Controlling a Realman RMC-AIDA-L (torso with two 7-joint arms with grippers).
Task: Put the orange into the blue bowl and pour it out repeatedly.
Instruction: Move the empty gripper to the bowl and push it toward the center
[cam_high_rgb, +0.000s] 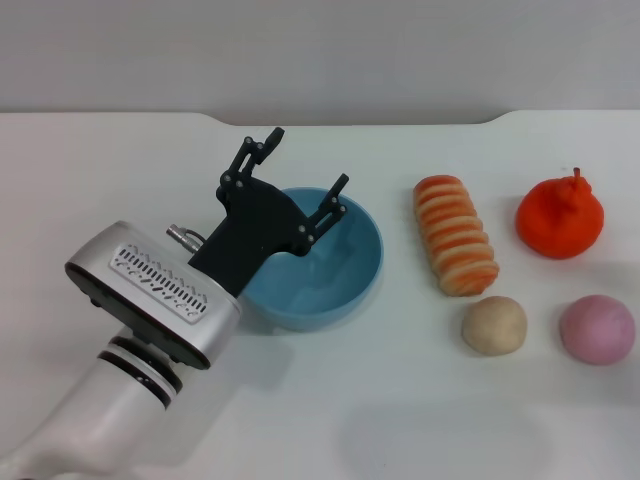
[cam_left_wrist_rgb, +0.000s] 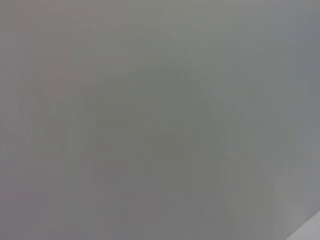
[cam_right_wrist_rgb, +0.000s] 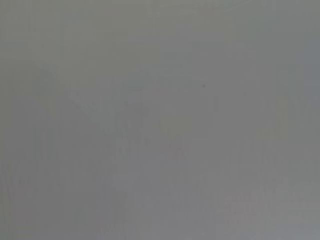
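The orange (cam_high_rgb: 560, 218), bright red-orange with a small stem nub, sits on the white table at the right. The light blue bowl (cam_high_rgb: 345, 275) stands upright at the table's middle and holds nothing I can see. My left gripper (cam_high_rgb: 305, 170) hangs open over the bowl's left and back rim, one black finger (cam_high_rgb: 258, 152) outside the rim and the other finger (cam_high_rgb: 332, 200) above the bowl's inside. Its silver arm covers the bowl's left edge. The right gripper is out of view. Both wrist views show only plain grey.
A striped orange-and-cream bread loaf (cam_high_rgb: 455, 235) lies between bowl and orange. A beige ball (cam_high_rgb: 493, 325) and a pink ball (cam_high_rgb: 596, 329) rest nearer the front right. The table's back edge (cam_high_rgb: 350, 122) meets a grey wall.
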